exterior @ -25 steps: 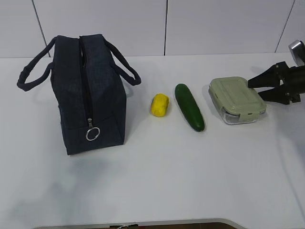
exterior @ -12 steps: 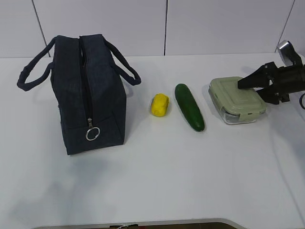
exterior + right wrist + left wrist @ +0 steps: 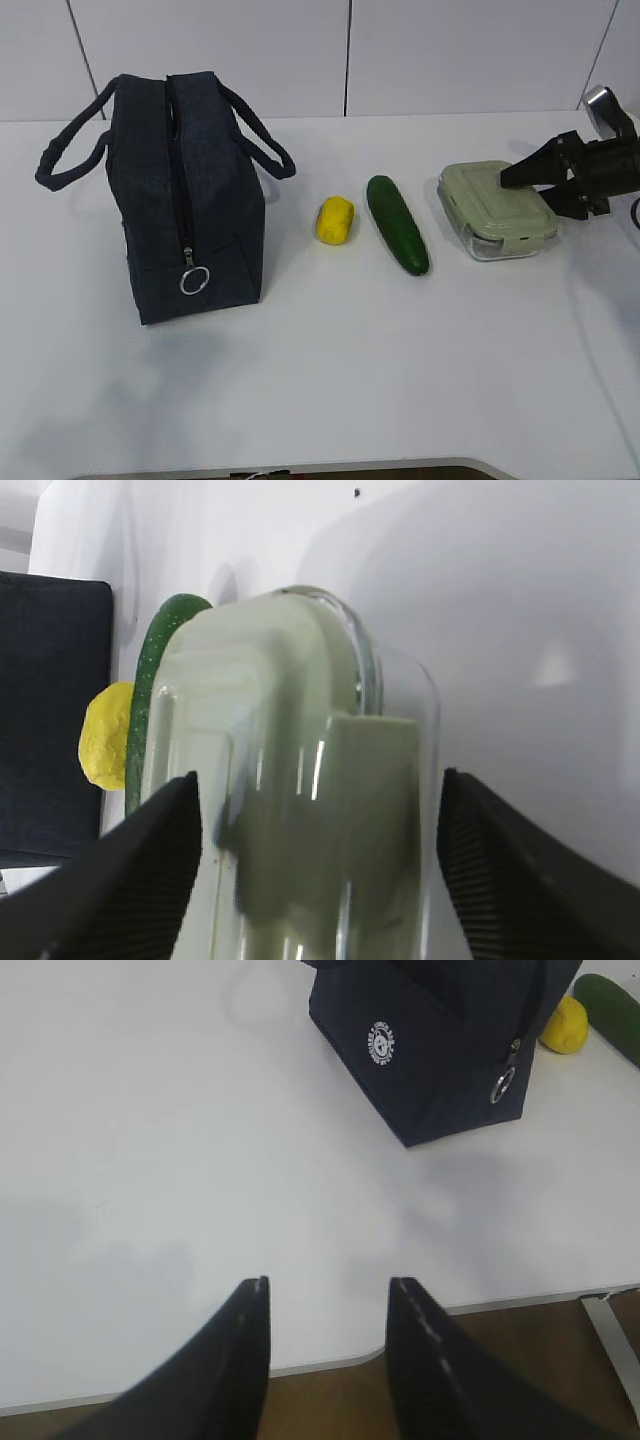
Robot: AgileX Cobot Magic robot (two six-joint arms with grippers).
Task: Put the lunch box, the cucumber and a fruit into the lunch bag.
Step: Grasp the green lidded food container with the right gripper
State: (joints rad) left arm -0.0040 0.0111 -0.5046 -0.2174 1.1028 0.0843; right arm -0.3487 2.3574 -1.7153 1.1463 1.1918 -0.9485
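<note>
The right gripper (image 3: 535,188) has advanced over the lunch box (image 3: 490,208), jaws wide.

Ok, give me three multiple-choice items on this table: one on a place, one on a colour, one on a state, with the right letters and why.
1. What lies between the lemon-like fruit and the lunch box?
A. the cucumber
B. the lunch bag
C. a spoon

2. What colour is the lunch box lid?
A. bright red
B. pale sage green
C. black

3. How does the right pincer stand?
A. shut on the cucumber
B. open, jaws at the lunch box
C. inside the bag

Answers:
1. A: in the exterior view the row reads bag, fruit, cucumber, box.
2. B: the lid is pale green in the exterior and right wrist views.
3. B: the right wrist view shows both fingers wide apart at the box.
</note>
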